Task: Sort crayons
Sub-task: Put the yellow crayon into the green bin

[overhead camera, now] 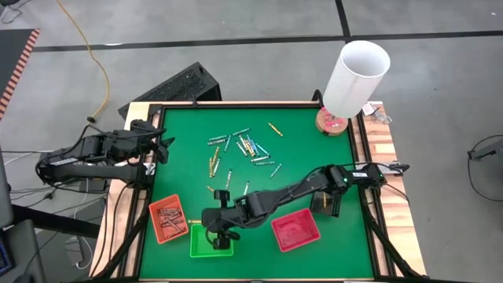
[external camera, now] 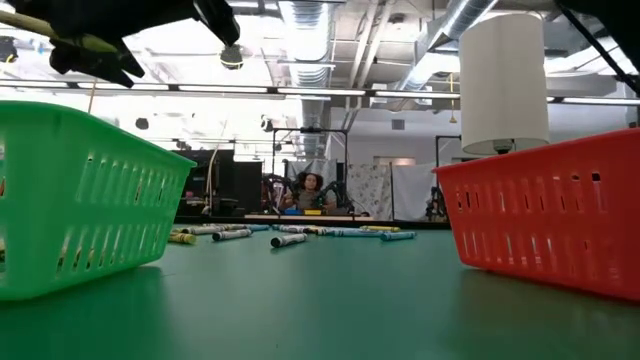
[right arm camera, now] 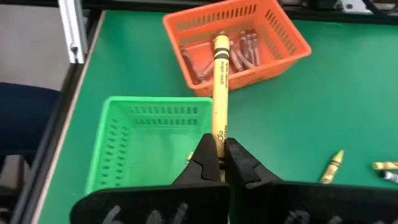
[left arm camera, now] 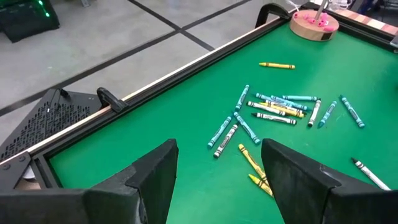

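Note:
My right gripper is over the green tray at the table's near edge, shut on a yellow crayon. It also shows in the high view and at the top left of the low view. Several blue, grey and yellow crayons lie loose on the green mat at mid-table, also seen in the left wrist view. The orange tray holds reddish-brown crayons. My left gripper is open and empty over the table's left edge. My right gripper pinches the yellow crayon near one end between its two fingers. The crayon runs on in line with the fingers, and its free end sticks out toward the orange tray. The fingers come from the table's right. The crayon is lifted clear above the green tray.
A red tray stands right of the green one, under my right arm. A white cylinder on a round wooden base stands at the far right corner. A raised black rim runs round the mat. A yellow crayon lies near the green tray.

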### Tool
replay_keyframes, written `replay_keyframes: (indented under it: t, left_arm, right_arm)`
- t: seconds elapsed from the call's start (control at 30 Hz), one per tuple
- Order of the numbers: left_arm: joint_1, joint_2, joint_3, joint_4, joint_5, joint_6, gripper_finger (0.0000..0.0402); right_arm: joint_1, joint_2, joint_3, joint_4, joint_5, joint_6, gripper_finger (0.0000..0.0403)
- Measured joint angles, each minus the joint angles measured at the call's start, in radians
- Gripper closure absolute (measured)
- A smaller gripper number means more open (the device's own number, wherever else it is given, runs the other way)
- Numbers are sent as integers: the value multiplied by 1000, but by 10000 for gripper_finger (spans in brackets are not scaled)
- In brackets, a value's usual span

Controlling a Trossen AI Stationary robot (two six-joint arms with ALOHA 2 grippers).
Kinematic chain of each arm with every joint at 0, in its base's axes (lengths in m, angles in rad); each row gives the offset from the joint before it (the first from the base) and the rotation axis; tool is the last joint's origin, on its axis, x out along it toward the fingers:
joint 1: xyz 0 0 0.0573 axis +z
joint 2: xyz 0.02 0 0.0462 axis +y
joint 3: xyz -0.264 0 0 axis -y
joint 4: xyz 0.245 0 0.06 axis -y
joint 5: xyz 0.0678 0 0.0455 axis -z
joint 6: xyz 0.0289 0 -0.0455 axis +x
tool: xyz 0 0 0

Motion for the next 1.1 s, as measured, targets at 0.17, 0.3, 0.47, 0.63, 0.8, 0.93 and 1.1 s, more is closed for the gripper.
replay_keyframes:
  t: [0.17, 0.3, 0.47, 0.63, 0.8, 0.93, 1.1]
  left_arm:
    - [0, 0, 0, 0, 0, -8, 178]
    - [0, 0, 0, 0, 1, -11, 178]
    - [0, 0, 0, 0, 1, -11, 178]
    - [0, 0, 0, 0, 1, -11, 178]
    - [0, 0, 0, 0, 2, -11, 178]
    - [0, 0, 0, -1, 5, -18, 178]
    - [0, 0, 0, -2, 5, -18, 178]
  right_arm:
    - [13, 0, -9, -2, -25, 63, 403]
    - [16, 1, -23, -8, -27, 114, 403]
    - [27, 2, -23, -8, -29, 146, 403]
    - [42, 9, -21, -4, -28, 183, 403]
    - [45, 60, -22, 7, -30, 210, 403]
    - [46, 75, -23, -2, -38, 236, 403]
    - [41, 86, -23, -12, -51, 264, 403]
